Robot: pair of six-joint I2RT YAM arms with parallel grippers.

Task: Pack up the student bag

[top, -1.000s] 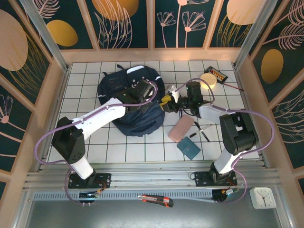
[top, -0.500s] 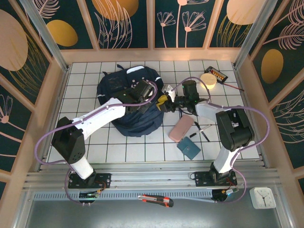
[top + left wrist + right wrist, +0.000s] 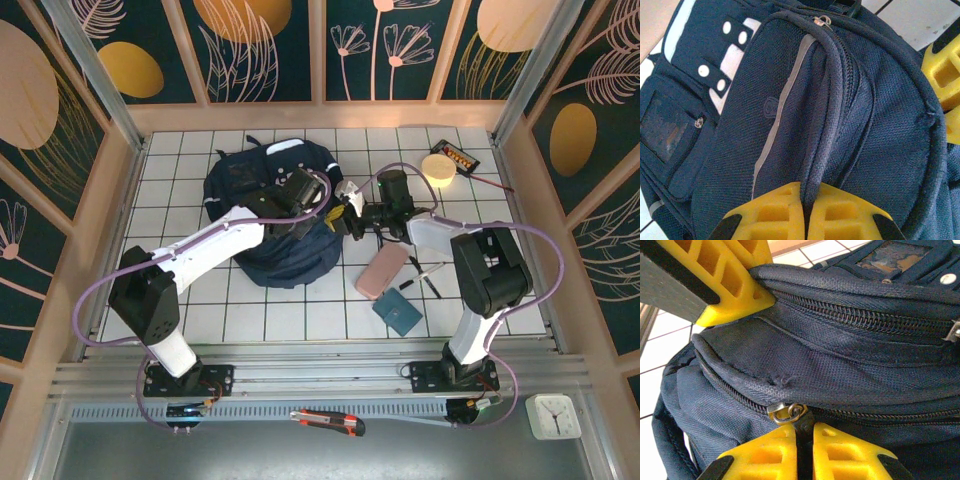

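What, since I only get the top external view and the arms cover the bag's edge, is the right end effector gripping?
Observer: In the right wrist view, the right end effector is closed on the zipper pull of the student bag, with the pull's metal loop just above the fingertips.
Operator: And the left one?
Observer: The left wrist view shows the left end effector pinching a raised fabric seam of the bag, with its fingers nearly touching.

Navy student bag (image 3: 240, 185), left tool (image 3: 318, 222), right tool (image 3: 340, 214) touching
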